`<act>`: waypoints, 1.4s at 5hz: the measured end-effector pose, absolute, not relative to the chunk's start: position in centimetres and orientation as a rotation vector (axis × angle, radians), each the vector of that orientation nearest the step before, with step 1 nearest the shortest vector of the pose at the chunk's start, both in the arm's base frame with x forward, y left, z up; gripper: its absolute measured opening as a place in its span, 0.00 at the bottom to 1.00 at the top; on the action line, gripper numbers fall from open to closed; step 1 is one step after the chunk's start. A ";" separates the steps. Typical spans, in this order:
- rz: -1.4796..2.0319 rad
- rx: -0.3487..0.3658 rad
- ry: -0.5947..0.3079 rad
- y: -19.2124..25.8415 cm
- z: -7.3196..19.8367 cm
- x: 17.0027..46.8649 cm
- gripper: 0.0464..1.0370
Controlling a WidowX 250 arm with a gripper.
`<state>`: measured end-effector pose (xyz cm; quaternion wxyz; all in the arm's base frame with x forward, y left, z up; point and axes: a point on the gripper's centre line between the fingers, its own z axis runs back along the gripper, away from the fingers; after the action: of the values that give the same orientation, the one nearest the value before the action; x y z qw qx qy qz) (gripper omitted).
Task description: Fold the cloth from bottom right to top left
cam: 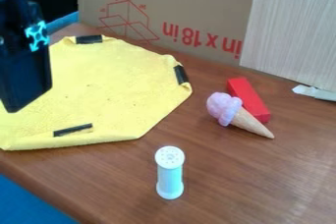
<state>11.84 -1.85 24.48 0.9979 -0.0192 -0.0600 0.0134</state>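
White spool of thread nearest on the surface (230, 188). Yellow cloth (118, 90) spread at left. Black hand (25, 70) probably over its left side; I can't tell if clenched or released. Cone (248, 121) beside red block (248, 98) at right, cardboard (197, 2) behind.

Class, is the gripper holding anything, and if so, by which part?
That cannot be told. The gripper is over the left side of the yellow cloth, and no part of the cloth is seen lifted.
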 end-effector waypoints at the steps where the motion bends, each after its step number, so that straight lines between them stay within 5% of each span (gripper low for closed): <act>1: 0.018 -0.042 -0.116 -1.9 24.3 11.7 0.96; 4: -0.248 -0.014 -0.177 3.5 20.5 12.6 0.96; 7: -0.790 0.006 -0.258 5.3 16.3 17.1 0.96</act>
<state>17.06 5.32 16.28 0.9149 0.0027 -0.1254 -0.3836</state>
